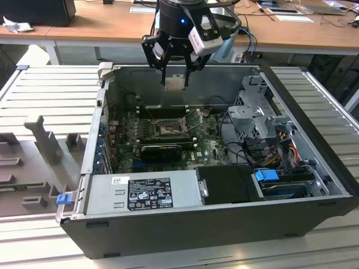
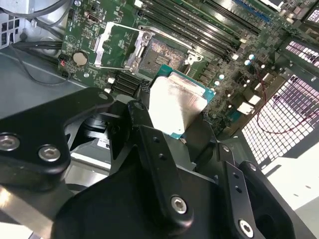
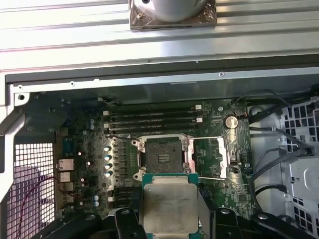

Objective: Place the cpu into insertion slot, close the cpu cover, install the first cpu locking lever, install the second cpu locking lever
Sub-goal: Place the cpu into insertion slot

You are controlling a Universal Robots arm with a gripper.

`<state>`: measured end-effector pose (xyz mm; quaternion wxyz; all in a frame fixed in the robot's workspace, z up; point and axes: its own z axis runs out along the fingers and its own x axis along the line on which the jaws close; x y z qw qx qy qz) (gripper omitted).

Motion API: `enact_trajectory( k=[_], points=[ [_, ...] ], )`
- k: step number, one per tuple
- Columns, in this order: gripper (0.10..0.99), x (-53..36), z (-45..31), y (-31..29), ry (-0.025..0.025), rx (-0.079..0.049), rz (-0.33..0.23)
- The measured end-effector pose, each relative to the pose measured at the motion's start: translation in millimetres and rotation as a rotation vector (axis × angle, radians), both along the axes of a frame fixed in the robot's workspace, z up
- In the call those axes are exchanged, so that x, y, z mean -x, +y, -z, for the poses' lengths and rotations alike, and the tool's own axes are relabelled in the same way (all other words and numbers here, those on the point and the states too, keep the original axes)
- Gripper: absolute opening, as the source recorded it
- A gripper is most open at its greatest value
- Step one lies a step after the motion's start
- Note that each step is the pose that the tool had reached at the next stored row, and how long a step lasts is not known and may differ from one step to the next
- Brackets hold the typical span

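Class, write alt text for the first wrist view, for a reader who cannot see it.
The gripper, jaws shut on the cpu, holds it over the green motherboard inside an open computer case. On the board, the insertion slot sits empty, with the cpu cover swung open beside it.

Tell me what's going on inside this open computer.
The robot arm's hand holds the cpu in the air above the open computer case, over the green board. The insertion slot below is empty, its contact field bare. The cpu cover is swung open to one side of the slot. The chip is not yet seated, and the cover is not yet closed.
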<state>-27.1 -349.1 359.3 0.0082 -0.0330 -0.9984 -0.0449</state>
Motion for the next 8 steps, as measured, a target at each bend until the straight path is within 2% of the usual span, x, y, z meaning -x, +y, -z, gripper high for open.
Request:
enact_trajectory(
  k=[8],
  points=[
    [0.529,-0.1,0.8,-0.1,0.0001,0.003,0.022]
  ],
)
